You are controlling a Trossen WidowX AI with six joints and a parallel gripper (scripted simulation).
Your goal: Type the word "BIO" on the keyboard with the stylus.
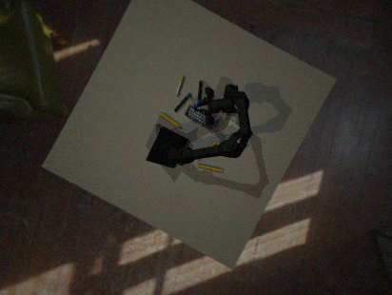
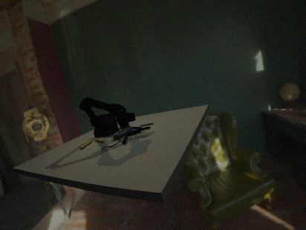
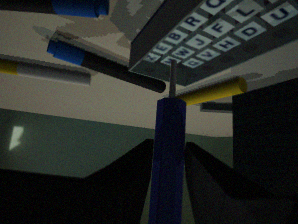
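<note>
My gripper (image 3: 169,147) (image 1: 205,103) is shut on the blue stylus (image 3: 167,150), which runs up the middle of the wrist view. Its thin grey tip (image 3: 172,79) points at the edge row of keys of the small keyboard (image 3: 215,35) (image 1: 200,115). I cannot tell whether the tip touches a key. In the overhead view the arm (image 1: 238,128) curls from its black base (image 1: 164,147) over to the keyboard near the middle of the table (image 1: 119,95). In the side view the arm (image 2: 108,119) bends low over the table (image 2: 148,163).
Loose pens lie around the keyboard: a yellow one (image 3: 215,91) (image 1: 169,120), a black one with a blue end (image 3: 100,62) (image 1: 183,102), a grey one with a yellow end (image 3: 45,70) (image 1: 180,86) and another yellow one (image 1: 209,167). A green armchair (image 2: 223,167) stands beside the table.
</note>
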